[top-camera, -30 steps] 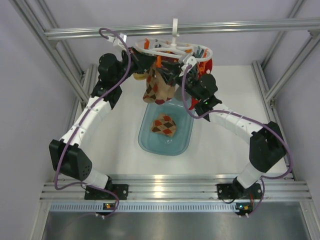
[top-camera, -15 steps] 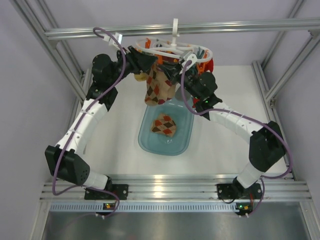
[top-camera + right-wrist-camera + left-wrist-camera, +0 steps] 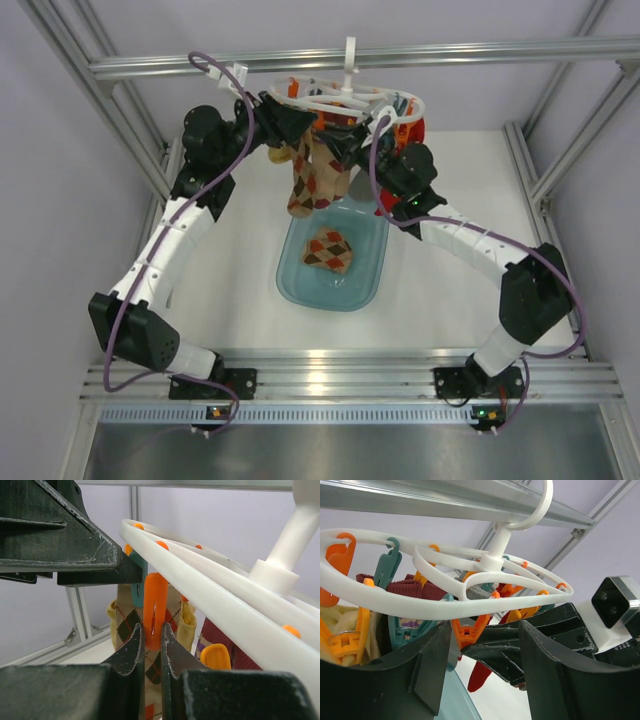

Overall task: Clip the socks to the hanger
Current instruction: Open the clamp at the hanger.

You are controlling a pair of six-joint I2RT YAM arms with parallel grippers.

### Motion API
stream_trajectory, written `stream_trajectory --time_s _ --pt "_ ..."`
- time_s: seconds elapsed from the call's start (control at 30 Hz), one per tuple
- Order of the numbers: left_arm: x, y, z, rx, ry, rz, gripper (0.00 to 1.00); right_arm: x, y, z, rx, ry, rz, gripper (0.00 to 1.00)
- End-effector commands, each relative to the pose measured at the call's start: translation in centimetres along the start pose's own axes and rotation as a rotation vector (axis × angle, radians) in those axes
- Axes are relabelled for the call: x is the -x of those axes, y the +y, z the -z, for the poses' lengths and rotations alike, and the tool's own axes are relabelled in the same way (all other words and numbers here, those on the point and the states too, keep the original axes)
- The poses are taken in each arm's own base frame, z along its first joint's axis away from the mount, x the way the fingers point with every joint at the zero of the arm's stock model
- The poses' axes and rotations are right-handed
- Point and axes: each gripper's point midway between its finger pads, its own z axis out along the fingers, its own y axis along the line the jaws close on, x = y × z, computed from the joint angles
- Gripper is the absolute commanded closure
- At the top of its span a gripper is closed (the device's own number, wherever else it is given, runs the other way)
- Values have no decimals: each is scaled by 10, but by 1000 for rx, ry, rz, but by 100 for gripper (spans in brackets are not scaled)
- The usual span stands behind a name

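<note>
My right gripper (image 3: 152, 639) is pinched shut on an orange clip (image 3: 155, 597) of the hanger (image 3: 349, 88). The hanger is on the bar at 12 o'clock from the tray (image 3: 293, 285). My left gripper (image 3: 485, 667) is partly open with nothing held, just under the ring. An argyle sock (image 3: 310, 175) hangs below the hanger. A second sock (image 3: 328, 250) lies in the tray.

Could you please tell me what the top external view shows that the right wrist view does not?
Only the top external view shows the blue tray with a loose argyle sock lying in it. Only the right wrist view shows, up close, the right gripper shut on an orange clip. Both show the white hanger and the hanging argyle sock beneath it.
</note>
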Motion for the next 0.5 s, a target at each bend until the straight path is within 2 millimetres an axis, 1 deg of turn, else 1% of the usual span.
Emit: stream_trajectory --time_s 0.0,0.13,0.2,0.27,0.47 --pt "18 -10 -4 -8 -46 -80 39 51 16 5 81 -103 -9 100" --pt "19 -12 -8 -10 -49 -95 39 51 21 7 103 -93 -31 100" --pt "15 -9 -11 3 -32 -98 40 52 23 8 116 -91 -38 100" --pt "16 -11 -12 4 -33 -104 40 52 24 8 121 -83 -38 100" --pt "13 -4 -16 58 -13 -106 40 57 25 9 125 -84 -42 100"
